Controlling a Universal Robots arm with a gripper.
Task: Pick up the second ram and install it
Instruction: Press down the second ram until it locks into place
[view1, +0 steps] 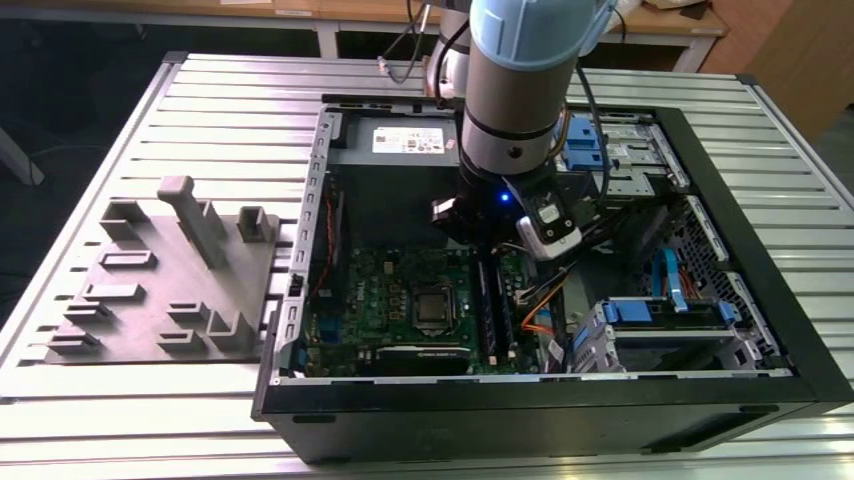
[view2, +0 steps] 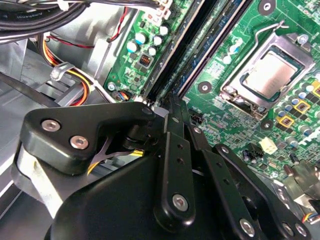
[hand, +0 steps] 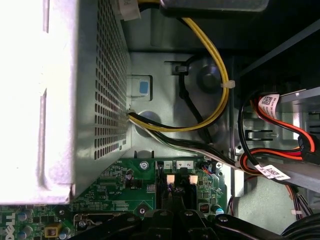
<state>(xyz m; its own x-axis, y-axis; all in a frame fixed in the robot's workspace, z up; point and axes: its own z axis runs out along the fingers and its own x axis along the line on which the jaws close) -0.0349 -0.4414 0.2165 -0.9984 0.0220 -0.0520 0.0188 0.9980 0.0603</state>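
Exterior view
- Table: a slatted metal table (view1: 200, 90) holds an open computer case (view1: 747, 230), with a grey slotted holder (view1: 160, 280) on the exterior view's left.
- Arm: the robot arm (view1: 514, 90) reaches down into the case, over the green board (view1: 387, 300).
- Gripper: the gripper (view1: 497, 252) hangs low, just above the far end of the long black slots (view1: 489, 305).
- Memory stick: it cannot be told apart from the dark slots under the gripper.

Second wrist view
- Gripper: its black links (view2: 172, 150) run to a tip close over the slots (view2: 200, 45).
- Grip: it is fully shut, but I cannot tell whether it holds anything.
- Nearby: the processor socket (view2: 272, 75) lies beside the slots.

First wrist view
- Slots: two white latches (hand: 170, 178) mark the slot ends, just past the gripper (hand: 172, 220).
- Power box: the perforated grey box (hand: 75, 100) stands beside the board, with yellow and black cables (hand: 215, 90) curving past it.
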